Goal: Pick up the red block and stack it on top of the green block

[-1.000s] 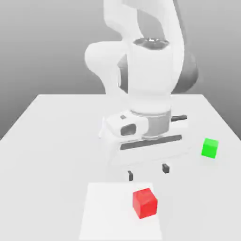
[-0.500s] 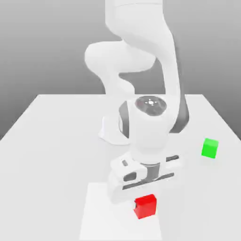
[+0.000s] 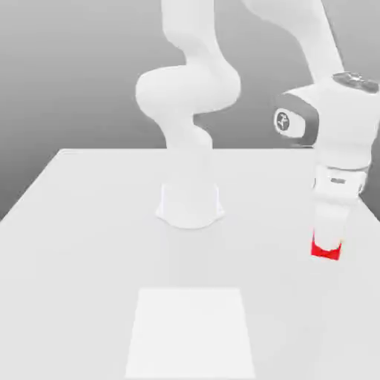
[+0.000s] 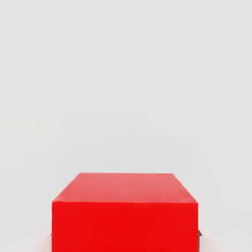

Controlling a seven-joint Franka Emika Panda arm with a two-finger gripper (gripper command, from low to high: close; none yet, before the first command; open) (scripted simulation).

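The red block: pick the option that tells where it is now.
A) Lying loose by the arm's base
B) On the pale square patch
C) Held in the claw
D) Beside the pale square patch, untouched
C: the red block sits at the end of the claw, on the exterior view's right, well away from the pale square patch.

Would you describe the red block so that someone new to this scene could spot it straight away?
Start from the white robot arm standing on the pale table, and follow it to its hand, toward the exterior view's right. At the hand's lower end is the red block, held by the gripper; its bright red sets it apart from the white and grey around it.
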